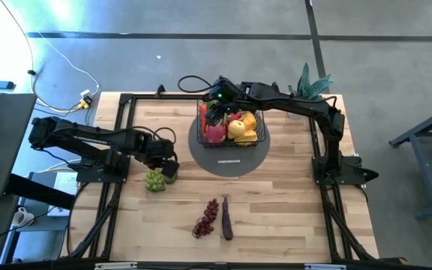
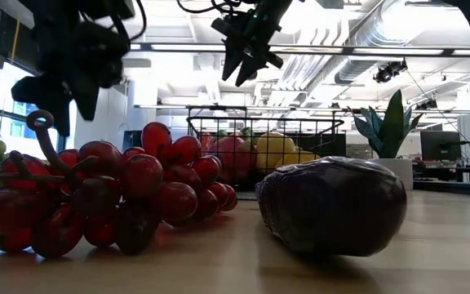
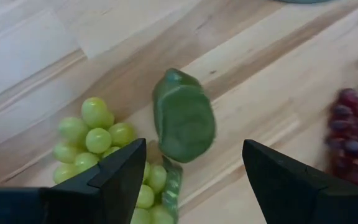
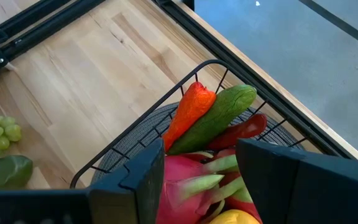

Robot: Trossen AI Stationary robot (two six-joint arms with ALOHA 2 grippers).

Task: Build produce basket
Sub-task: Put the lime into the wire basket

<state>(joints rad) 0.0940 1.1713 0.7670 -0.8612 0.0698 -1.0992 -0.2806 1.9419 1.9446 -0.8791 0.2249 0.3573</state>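
Note:
The black wire basket [image 1: 229, 126] stands on a round grey disc [image 1: 227, 159] at the table's far middle. It holds a pink dragon fruit [image 4: 188, 180], a cucumber [image 4: 219, 118], red chilies [image 4: 188, 112] and yellow fruits [image 1: 240, 127]. My right gripper [image 4: 201, 177] is open and empty above the basket; it also shows in the low view [image 2: 247, 53]. My left gripper [image 3: 191, 180] is open above a dark green piece of produce [image 3: 184, 115] that lies on the table beside the green grapes [image 3: 98, 143]. Red grapes [image 1: 207, 217] and a purple eggplant [image 1: 226, 217] lie near the front edge.
A potted green plant [image 1: 310, 82] stands at the far right corner behind the basket. Black frame rails run along the table's left and right sides [image 1: 118, 150]. Bare wood lies between the disc and the red grapes and toward the front right.

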